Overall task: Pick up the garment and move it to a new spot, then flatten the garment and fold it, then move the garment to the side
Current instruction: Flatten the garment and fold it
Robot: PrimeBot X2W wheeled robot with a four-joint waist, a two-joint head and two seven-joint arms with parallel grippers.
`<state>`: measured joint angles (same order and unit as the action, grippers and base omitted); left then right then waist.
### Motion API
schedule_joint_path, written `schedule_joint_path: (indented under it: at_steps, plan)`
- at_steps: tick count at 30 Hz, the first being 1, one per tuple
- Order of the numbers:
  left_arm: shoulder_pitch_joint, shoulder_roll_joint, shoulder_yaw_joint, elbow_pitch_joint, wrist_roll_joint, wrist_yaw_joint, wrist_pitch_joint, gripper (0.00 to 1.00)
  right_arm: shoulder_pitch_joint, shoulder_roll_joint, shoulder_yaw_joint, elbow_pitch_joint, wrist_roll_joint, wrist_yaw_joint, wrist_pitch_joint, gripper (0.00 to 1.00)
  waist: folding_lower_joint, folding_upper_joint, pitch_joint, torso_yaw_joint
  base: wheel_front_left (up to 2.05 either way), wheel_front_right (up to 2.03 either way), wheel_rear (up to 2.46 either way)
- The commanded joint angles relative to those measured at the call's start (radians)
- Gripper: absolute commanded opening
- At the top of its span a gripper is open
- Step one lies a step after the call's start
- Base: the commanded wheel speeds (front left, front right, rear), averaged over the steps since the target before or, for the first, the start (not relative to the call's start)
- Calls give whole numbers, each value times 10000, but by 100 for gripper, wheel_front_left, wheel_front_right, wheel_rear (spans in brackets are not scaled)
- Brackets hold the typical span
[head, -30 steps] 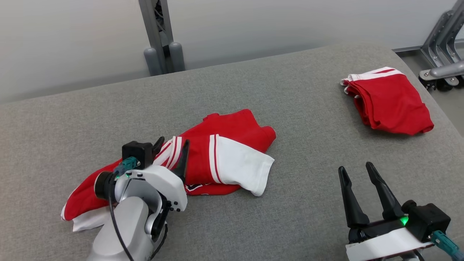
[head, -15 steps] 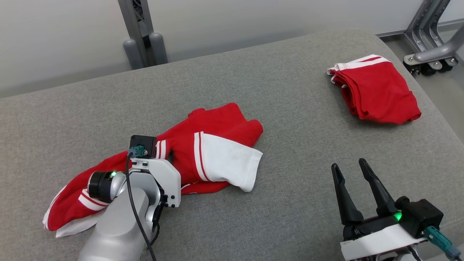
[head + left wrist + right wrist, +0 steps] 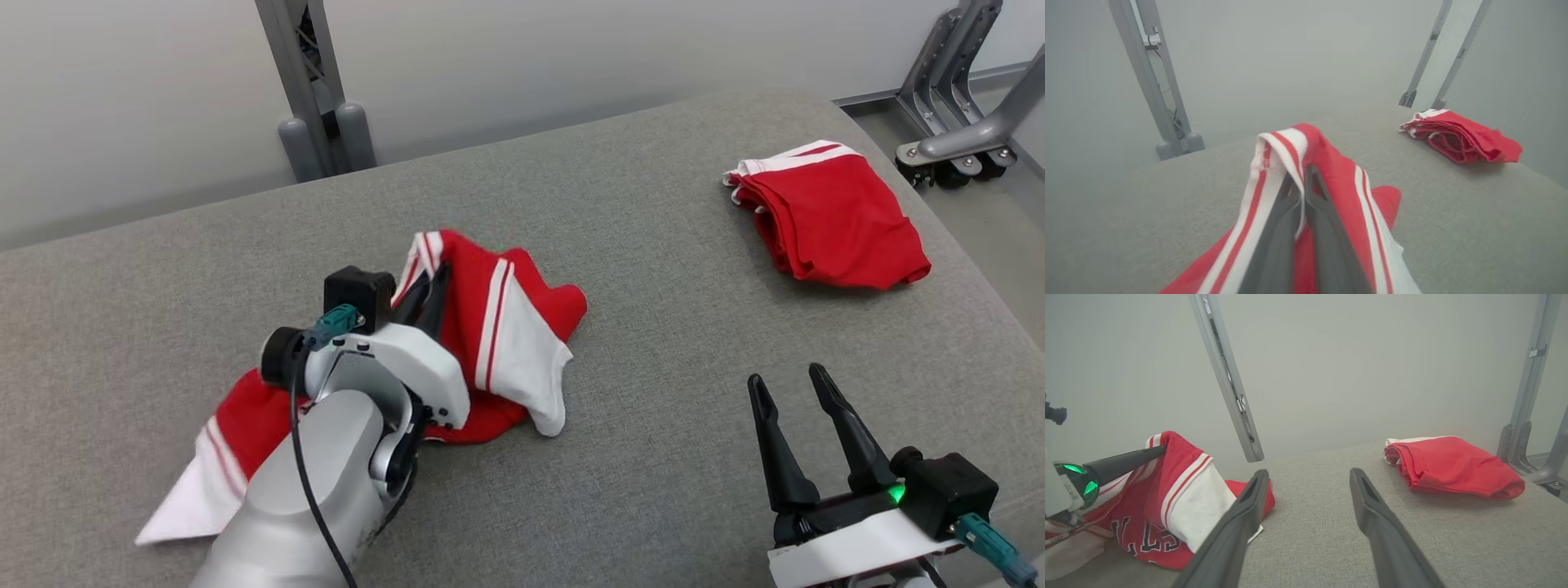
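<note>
The left claw [image 3: 427, 292] is clamped on the garment [image 3: 522, 343] by its striped edge. The cloth trails beneath onto the grey surface [image 3: 653, 245], likely for carrying. The right claw [image 3: 785, 376] sits open and empty.

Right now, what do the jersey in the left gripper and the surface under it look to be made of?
The jersey looks like soft knit fabric, probably a matte synthetic: it drapes and creases limply where the left gripper pinches its striped trim. The table top looks like grey woven cloth, matte, with a fine visible weave and rounded, padded-looking edges.
</note>
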<state>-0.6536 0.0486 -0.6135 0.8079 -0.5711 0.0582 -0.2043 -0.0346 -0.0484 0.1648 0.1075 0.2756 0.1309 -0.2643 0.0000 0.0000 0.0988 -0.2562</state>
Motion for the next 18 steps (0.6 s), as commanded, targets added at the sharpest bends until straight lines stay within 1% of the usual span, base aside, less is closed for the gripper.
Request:
schedule_joint_path:
  at_steps: [1, 2, 4, 6, 8, 10, 13, 18]
  plan:
    - [30, 42, -44, -385, -475, -93, -71, 0, 88, -49, -38, 16, 55, -3, -4, 100, 0, 0, -66, -14, 0, 0, 0]
    - [88, 41, -164, -807, -837, -90, -65, 0, 112, -49, -54, 18, 50, -3, -4, 100, 0, 0, -105, -17, 0, 0, 0]
    - [130, 45, -263, -1524, -1468, 159, -141, 0, 170, -47, -89, 24, 47, -3, -4, 100, 0, 0, -191, -10, 0, 0, 0]
    - [263, 70, -178, -1999, -1980, 495, -202, 0, 217, -49, -132, 17, 54, -3, -4, 100, 0, 0, -246, 10, 0, 0, 0]
    - [505, 67, 93, -2312, -2505, 734, -255, 0, 271, -46, -186, -19, 64, -3, -4, 100, 0, 0, -279, 61, 0, 0, 0]
    - [756, 64, 548, -2464, -2899, 913, -355, 0, 331, -47, -268, -71, 89, -3, -2, 100, 0, 0, -272, 158, 0, 0, 0]
    - [1438, 201, 1356, -2705, -3429, 1042, -493, 0, 408, -49, -340, -115, 101, -3, -4, 100, 0, 0, -252, 321, 0, 0, 0]
    - [2813, 454, 2629, -3485, -3859, 1222, -592, 0, 479, -44, -505, -194, 40, -3, -4, 100, 0, 0, -202, 708, 0, 0, 0]
